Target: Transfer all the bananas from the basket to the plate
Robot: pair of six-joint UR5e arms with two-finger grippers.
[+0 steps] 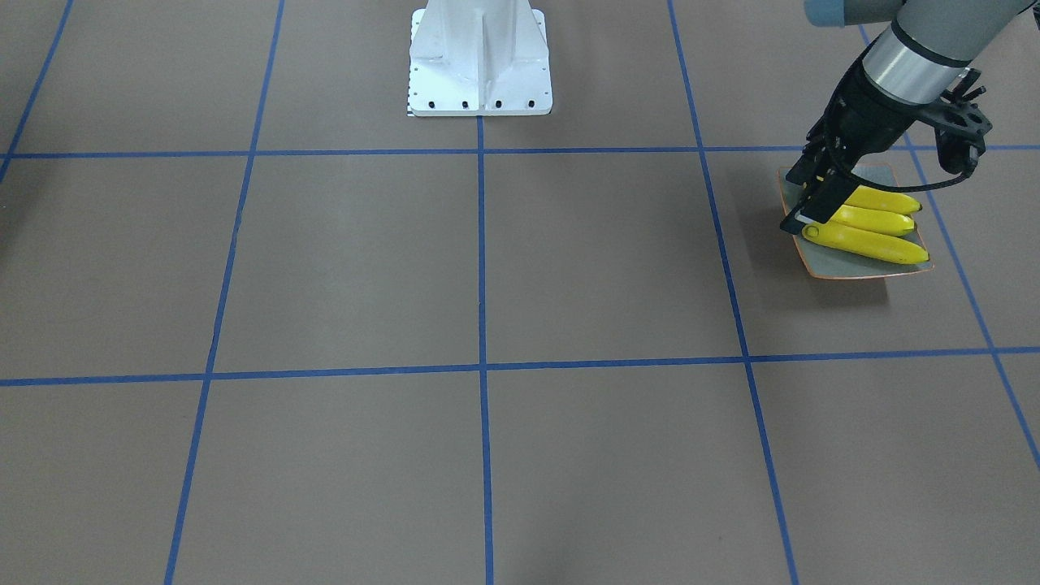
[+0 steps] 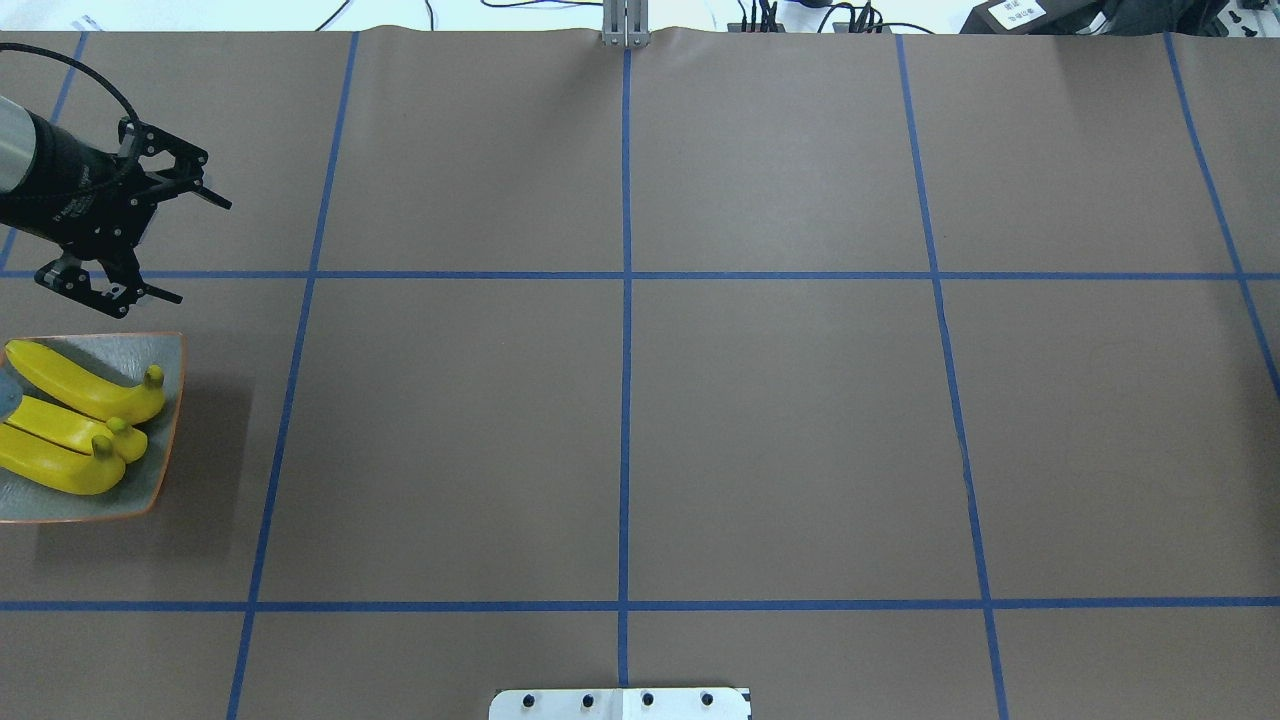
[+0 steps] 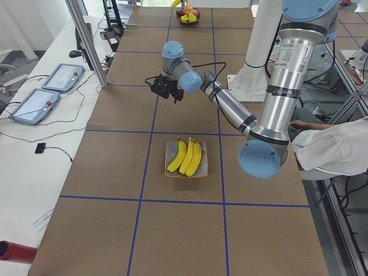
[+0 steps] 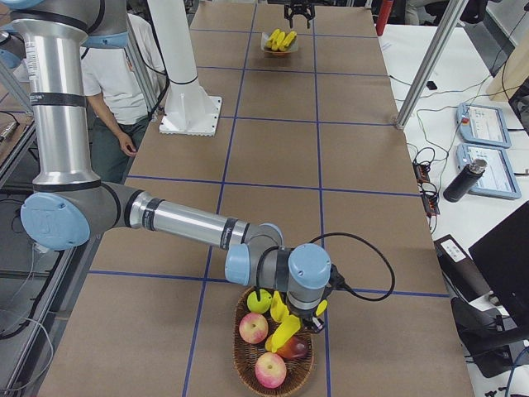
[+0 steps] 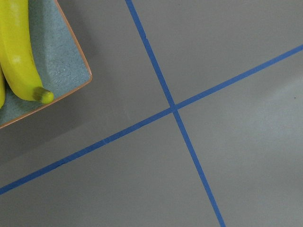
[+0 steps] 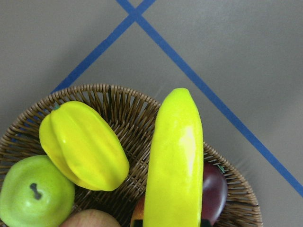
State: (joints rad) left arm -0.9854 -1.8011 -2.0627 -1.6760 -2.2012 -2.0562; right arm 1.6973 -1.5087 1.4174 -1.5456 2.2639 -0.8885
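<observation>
Three bananas (image 2: 85,388) lie side by side on the square grey-green plate (image 2: 168,352) at the table's left end. They also show in the front view (image 1: 873,242) and the left side view (image 3: 187,156). My left gripper (image 2: 204,252) is open and empty, hovering just beyond the plate's far edge. A fourth banana (image 6: 175,161) stands tilted over the wicker basket (image 6: 118,94) at the table's right end. My right gripper (image 4: 304,318) is down at this banana (image 4: 285,329). It is shut on it.
The basket (image 4: 248,364) also holds a yellow starfruit (image 6: 83,144), a green apple (image 6: 33,196), red apples (image 4: 254,328) and a dark red fruit (image 6: 215,189). The white robot base (image 1: 479,65) stands mid-table. An operator (image 3: 328,149) sits beside the table.
</observation>
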